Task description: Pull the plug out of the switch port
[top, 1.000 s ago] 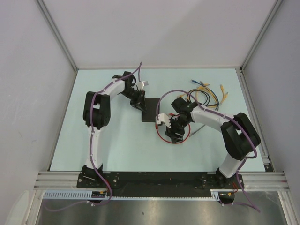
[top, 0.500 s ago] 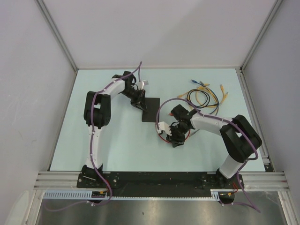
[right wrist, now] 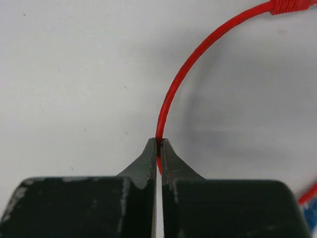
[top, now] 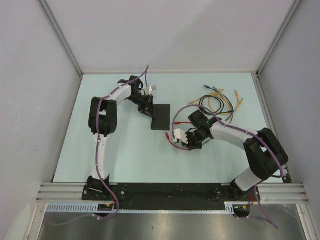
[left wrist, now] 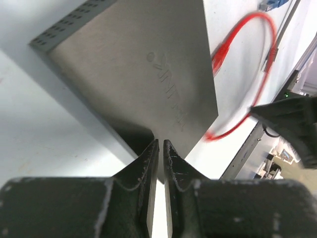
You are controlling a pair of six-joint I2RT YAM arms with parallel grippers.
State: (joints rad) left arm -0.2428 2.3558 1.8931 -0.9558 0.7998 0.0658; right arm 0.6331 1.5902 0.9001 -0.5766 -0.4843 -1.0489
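Observation:
The switch is a flat black box lying mid-table. In the left wrist view the switch fills the frame, and my left gripper rests against its near corner, jaws almost together. My left gripper sits at the box's left corner. A red cable loops beside the box. Its red plug shows blurred, close to the box's edge, and I cannot tell whether it sits in a port. My right gripper is shut on the red cable, to the right of the box, where my right gripper hangs low.
A tangle of yellow, blue and black cables lies at the back right. A blue connector shows at the right wrist view's lower corner. White walls enclose the table on three sides, and a metal rail runs along its near edge.
My right gripper has closed on the red cable and shifted right. The cable's round loop has been drawn out of shape. The left arm and the switch have stayed put.

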